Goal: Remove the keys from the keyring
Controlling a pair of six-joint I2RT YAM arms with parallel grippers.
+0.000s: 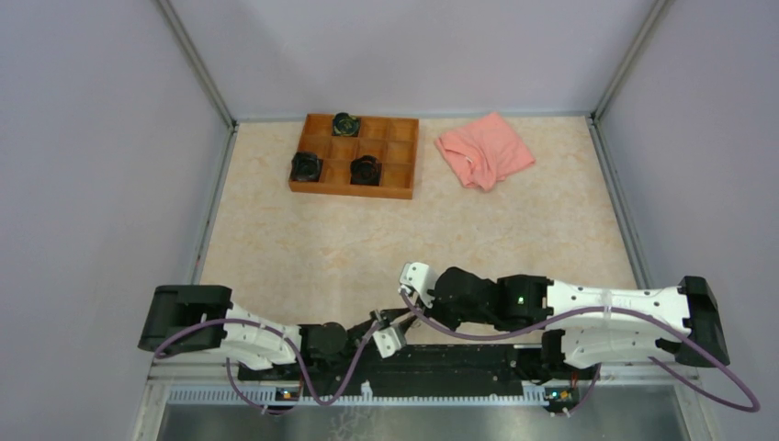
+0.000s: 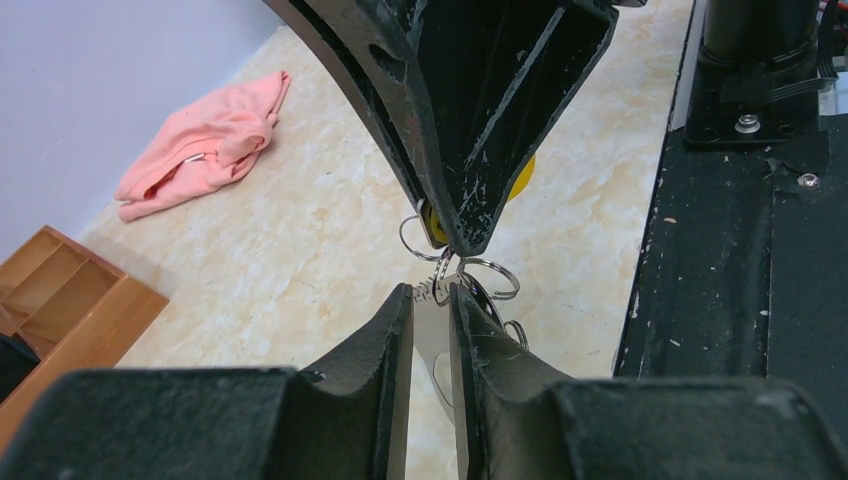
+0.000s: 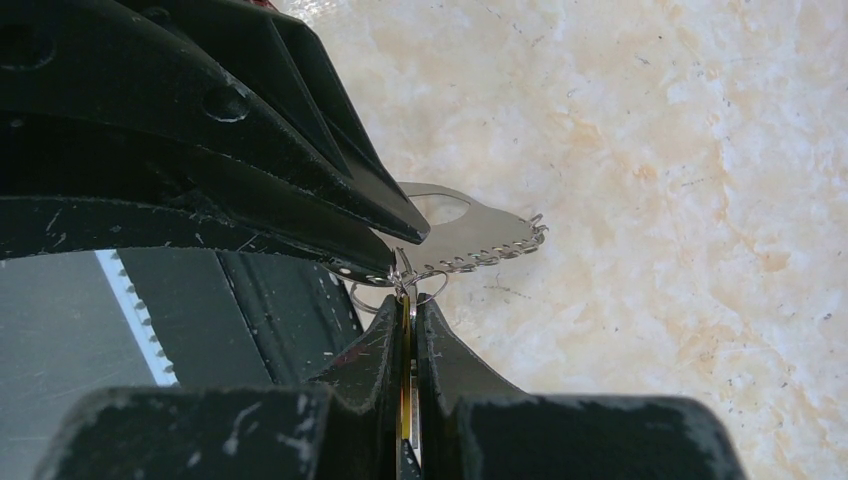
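Now left fingers (image 2: 385, 340) are slightly open at keyring (image 3: 480, 235), right fingers (image 3: 445, 360) pinch yellow-headed key (image 2: 431, 224); pink cloth (image 1: 484, 150), wooden tray (image 1: 349, 190) well apart.

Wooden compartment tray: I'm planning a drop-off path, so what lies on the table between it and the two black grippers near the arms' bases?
Nothing: in the top external view that stretch is bare beige marbled tabletop.
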